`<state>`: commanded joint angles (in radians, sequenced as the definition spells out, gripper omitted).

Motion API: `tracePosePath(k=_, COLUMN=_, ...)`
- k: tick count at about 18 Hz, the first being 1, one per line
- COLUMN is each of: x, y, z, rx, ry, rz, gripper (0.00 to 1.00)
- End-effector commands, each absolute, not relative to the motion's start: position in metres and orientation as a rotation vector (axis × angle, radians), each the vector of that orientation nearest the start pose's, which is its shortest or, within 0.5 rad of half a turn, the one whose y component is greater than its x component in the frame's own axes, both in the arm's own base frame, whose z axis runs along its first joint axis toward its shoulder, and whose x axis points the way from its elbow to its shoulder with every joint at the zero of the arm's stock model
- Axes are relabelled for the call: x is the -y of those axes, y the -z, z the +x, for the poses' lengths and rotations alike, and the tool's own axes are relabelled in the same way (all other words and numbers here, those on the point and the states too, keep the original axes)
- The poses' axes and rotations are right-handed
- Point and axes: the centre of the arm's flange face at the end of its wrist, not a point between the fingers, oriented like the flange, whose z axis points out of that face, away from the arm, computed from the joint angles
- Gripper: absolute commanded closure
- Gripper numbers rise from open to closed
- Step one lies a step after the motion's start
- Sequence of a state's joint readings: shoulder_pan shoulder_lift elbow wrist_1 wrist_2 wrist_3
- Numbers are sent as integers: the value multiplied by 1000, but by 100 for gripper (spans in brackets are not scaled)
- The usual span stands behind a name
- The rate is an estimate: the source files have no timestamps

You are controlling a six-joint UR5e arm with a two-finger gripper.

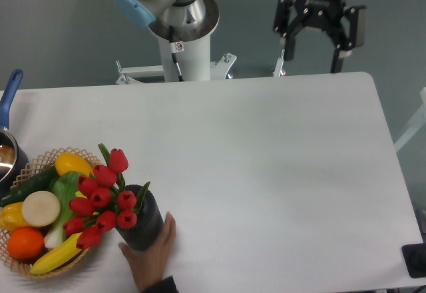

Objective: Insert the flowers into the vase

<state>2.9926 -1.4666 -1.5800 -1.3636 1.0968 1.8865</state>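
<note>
The flowers (100,196), a bunch of red closed tulips with green leaves, stand in the vase (142,226) and lean left over the wicker basket. The vase is a dark grey cylinder near the table's front left. A person's hand (154,253) holds the vase from the front. My gripper (311,56) is open and empty, high above the table's back edge at the right, far from the vase.
A wicker basket (26,266) of fruit and vegetables sits at the front left beside the vase. A pot with a blue handle (9,100) stands at the left edge. The robot base (186,40) rises behind the table's back edge. A dark object (416,260) lies at the right front corner.
</note>
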Motion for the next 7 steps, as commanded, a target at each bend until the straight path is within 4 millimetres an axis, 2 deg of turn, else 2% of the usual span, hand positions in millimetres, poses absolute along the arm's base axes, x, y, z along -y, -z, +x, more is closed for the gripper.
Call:
tracePosePath(k=3, x=-235, y=-562, z=-433, rx=-691, ry=-444, rz=-2574, gripper=0)
tracePosePath(k=7, x=-235, y=-560, z=-430, rx=-690, ry=-440, rz=-2570, gripper=0)
